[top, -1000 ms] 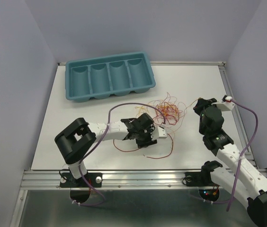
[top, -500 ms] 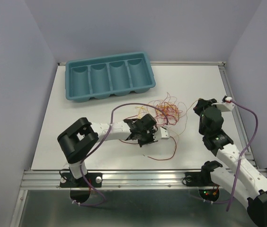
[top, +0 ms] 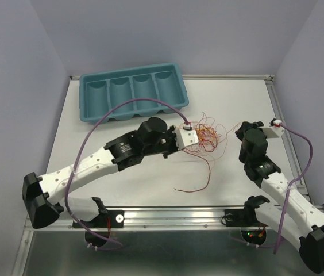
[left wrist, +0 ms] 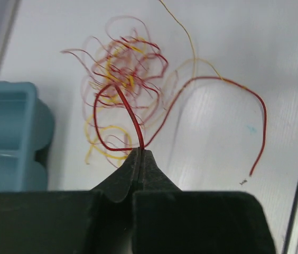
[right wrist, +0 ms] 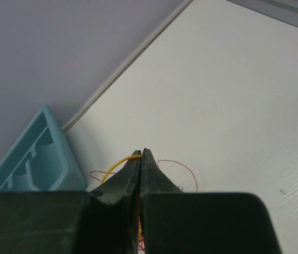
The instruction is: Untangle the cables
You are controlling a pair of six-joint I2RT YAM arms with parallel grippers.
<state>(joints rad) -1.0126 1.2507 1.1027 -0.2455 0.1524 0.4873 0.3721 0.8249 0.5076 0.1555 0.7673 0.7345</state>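
Left gripper (left wrist: 140, 151): my fingers are pressed together with a red cable (left wrist: 217, 79) pinched at the very tip. Right gripper (right wrist: 141, 152): fingers also pressed together; a yellow cable (right wrist: 118, 163) curves up to the tip from the left, but I cannot tell if it is nipped or only touching. Table (top: 236, 98): white, with both my arms reaching over it from the near edge. Tray (top: 130, 73): teal, four compartments, lying at the far left of the table; its corner shows at the left edge of both wrist views. Cables (top: 205, 135): a loose tangle of red, yellow and orange loops on the table, right of the tray's near right corner and between my two grippers. My left wrist sits at its left side; my right gripper is at its right edge. In the left wrist view the tangle lies just beyond my fingertips, apart from the tray. From my left tip one run of the red cable goes up into the tangle. Another run sweeps out to the right in a wide arc and comes down to a free end near the table's edge. From above, a single red strand (top: 199, 187) lies on the table nearer than the tangle, curving toward the near edge.
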